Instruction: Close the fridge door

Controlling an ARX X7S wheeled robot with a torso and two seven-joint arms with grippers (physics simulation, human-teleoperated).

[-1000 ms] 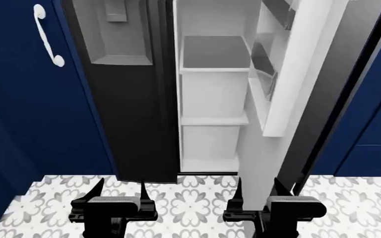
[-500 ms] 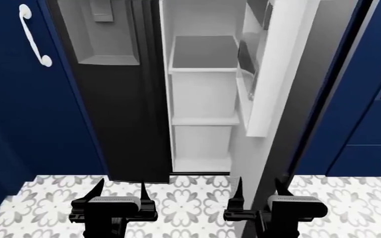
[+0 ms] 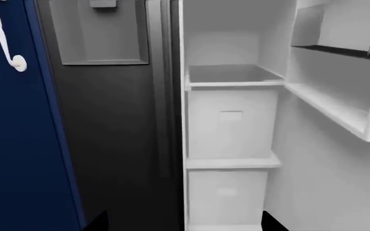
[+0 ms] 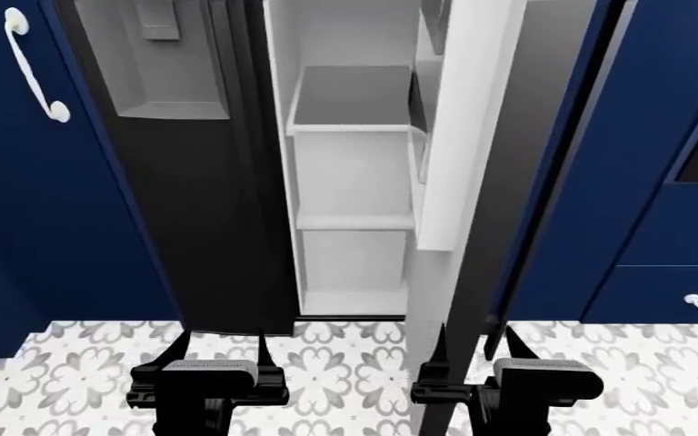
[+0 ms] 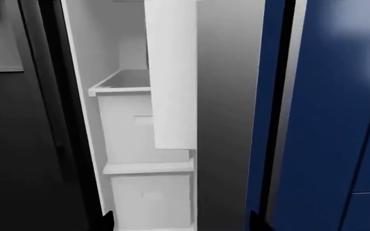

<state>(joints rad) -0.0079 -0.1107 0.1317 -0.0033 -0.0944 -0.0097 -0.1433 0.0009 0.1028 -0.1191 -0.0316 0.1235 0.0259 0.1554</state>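
Note:
The fridge door [image 4: 471, 136] stands open, nearly edge-on in the head view, with white inner lining and a grey edge. In the right wrist view the fridge door [image 5: 227, 120] fills the middle, and its bin hangs over the drawers. In the left wrist view the fridge door's [image 3: 339, 106] bins show at one side. My right gripper [image 4: 473, 338] is open, well above the floor, and the door's edge lines up between its fingers; contact cannot be told. My left gripper [image 4: 222, 343] is open and empty before the dispenser door. Only fingertips of each gripper [image 3: 185, 222] [image 5: 179, 220] show in the wrist views.
The black door with the grey dispenser [image 4: 204, 200] stands shut to the left. White drawers [image 4: 349, 173] fill the open compartment. Navy cabinets flank the fridge, the left one [image 4: 34, 227] with a white handle [image 4: 32, 68], the right one [image 4: 640, 182] close behind the open door. Patterned floor tiles [image 4: 349, 363] lie below.
In the head view the fridge and cabinets have slid left. The fridge door now shows more edge-on, hiding its bins and more of the compartment. Both grippers keep their places.

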